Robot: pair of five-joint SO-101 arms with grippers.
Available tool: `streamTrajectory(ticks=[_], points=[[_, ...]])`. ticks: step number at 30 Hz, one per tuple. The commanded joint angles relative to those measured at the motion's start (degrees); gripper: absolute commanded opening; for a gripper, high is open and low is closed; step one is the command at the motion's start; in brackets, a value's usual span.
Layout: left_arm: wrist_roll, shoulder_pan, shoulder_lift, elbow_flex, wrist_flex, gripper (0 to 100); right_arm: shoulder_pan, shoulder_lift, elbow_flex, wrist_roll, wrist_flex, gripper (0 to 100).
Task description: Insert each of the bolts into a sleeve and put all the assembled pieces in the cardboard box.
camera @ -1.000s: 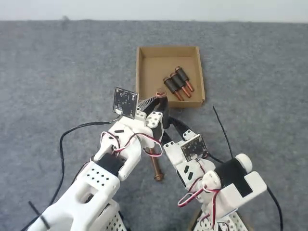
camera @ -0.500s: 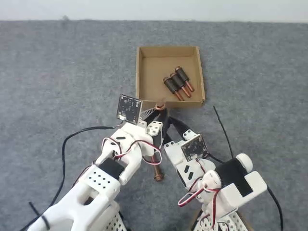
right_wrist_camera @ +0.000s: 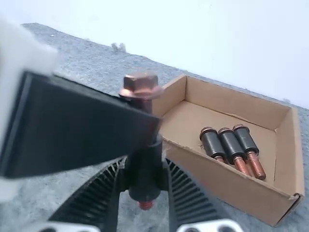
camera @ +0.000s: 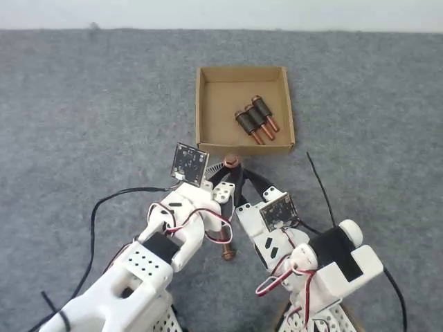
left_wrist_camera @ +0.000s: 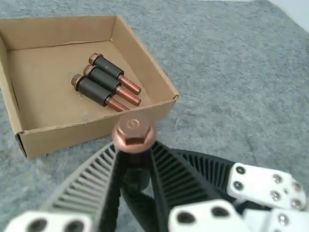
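A copper bolt (camera: 232, 163) (left_wrist_camera: 133, 134) (right_wrist_camera: 140, 87) stands in a black sleeve (right_wrist_camera: 145, 166), its tip showing at the sleeve's other end. My left gripper (camera: 230, 176) (left_wrist_camera: 134, 153) is shut on the bolt just under its head. My right gripper (camera: 237, 198) (right_wrist_camera: 145, 186) is shut on the sleeve. Both hold it just in front of the cardboard box (camera: 242, 71) (left_wrist_camera: 96, 126) (right_wrist_camera: 227, 181). Three assembled pieces (camera: 257, 119) (left_wrist_camera: 104, 87) (right_wrist_camera: 231, 145) lie side by side in the box. Another bare bolt (camera: 225, 243) lies on the carpet between the arms.
Grey carpet (camera: 83, 104) covers the whole table, with open room to the left and right of the box. Black cables (camera: 93, 207) trail beside both arm bases.
My left gripper has drawn back from the box toward the right gripper, carrying the bolt deeper into the sleeve. The right arm has stayed put.
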Motion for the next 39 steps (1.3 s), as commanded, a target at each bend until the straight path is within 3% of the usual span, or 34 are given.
streamTrajectory(ticks=[1,7,14,22,33,35,39], points=[[0.7,0.7,1.14,2.33,-0.35,1,1.8,-2.24,1.32,0.44,-1.63,0.6],[0.62,0.53,0.79,2.95,-0.44,2,1.8,-2.15,1.41,0.35,-1.19,0.6],[0.97,0.44,0.97,2.95,-0.18,18,2.59,-2.15,1.41,0.18,-1.1,0.6],[0.7,0.44,0.7,3.56,-0.09,14,2.95,-2.15,1.32,0.18,-1.1,0.6],[0.7,-2.37,-0.09,2.95,0.18,18,2.95,-2.15,1.32,0.18,-1.1,0.6],[0.7,-4.4,-2.99,2.15,3.96,18,2.95,-2.15,1.32,0.18,-1.1,0.6],[0.7,-5.63,-14.07,-0.84,19.52,18,3.03,-2.15,1.32,0.18,-1.1,0.6]])
